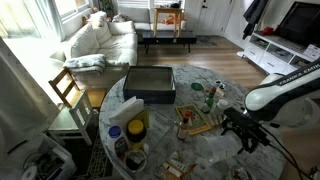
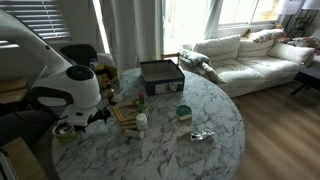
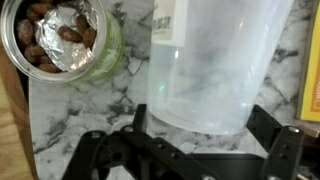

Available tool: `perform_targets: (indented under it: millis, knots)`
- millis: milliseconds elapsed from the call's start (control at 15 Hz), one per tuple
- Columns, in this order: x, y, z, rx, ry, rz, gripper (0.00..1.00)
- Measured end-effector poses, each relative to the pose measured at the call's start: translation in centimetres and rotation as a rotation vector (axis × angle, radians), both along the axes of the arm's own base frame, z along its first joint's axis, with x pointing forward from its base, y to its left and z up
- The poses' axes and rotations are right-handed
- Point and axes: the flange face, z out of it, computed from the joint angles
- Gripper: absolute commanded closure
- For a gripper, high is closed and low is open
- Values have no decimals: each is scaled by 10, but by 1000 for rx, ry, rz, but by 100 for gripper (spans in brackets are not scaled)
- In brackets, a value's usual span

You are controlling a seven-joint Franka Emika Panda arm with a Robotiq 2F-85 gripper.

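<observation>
From where I stood, the gripper [image 3: 195,152] hung low over the marble table [image 3: 80,110] with its jaws spread wide and nothing held between them. The clear plastic container [image 3: 215,65] stood upright just ahead, roughly centred on the gap, beside an opened tin of nuts [image 3: 60,35]. The lining-up looked about done to me, but no grasp had been made.

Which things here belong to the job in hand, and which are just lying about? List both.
In hand: gripper, open; clear plastic cup just ahead of it.
Lying about: tin of nuts beside the cup; dark box; sofa.
</observation>
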Motion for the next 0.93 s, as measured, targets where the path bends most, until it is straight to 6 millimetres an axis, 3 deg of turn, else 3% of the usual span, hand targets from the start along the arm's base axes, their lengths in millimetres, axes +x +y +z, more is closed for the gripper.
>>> perform_targets:
  millis: [267,600,933]
  knots:
    - [-2,-3,-1,50,-36,-56,33]
    - [-3,-6,-2,71,-58,-82,33]
    - [7,-2,4,-25,-26,18,33]
